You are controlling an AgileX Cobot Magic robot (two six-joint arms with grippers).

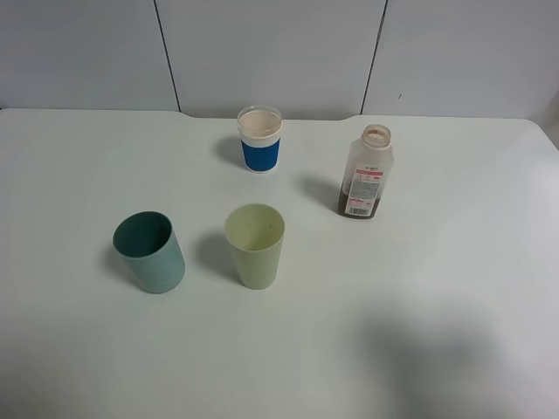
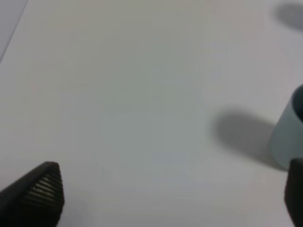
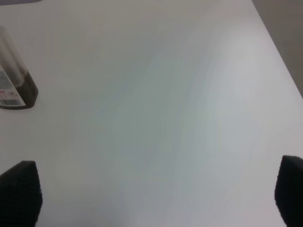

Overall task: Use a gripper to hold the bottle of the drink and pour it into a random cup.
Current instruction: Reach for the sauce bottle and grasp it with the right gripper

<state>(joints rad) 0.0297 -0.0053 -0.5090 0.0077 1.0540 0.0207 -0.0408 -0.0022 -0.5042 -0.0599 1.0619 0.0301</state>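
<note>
Left pincer (image 2: 171, 189): fingers spread wide, bare bench between the ribbed tips; holds nothing. It shows only in its own wrist view.
Right pincer (image 3: 157, 187): fingers spread wide over bare bench; holds nothing. It too shows only in its own wrist view.
Bottle (image 1: 366, 175) (image 3: 12, 80): upright and capless on the bench (image 1: 454, 288). It is ahead of the right pincer and off to one side, outside the span of the fingers, well apart from both tips, on the side away from the bench edge.
Drink (image 1: 348, 202) (image 3: 27, 90): brown liquid filling only the lowest part of the bottle, behind the white-and-red label.
Cup (image 1: 256, 246): pale yellow-green, upright, mouth open. It appears in neither wrist view, so it lies outside what either pincer faces. In the high view it is between the bottle and the teal tumbler.
Teal tumbler (image 1: 150, 251) (image 2: 286, 137): upright, ahead of the left pincer and close beyond the tip of one finger, not between the fingers. It does not touch that tip.
White cup (image 1: 260, 140): blue band around it. It is seen by neither pincer and stands apart from the bottle, towards the back of the bench.
</note>
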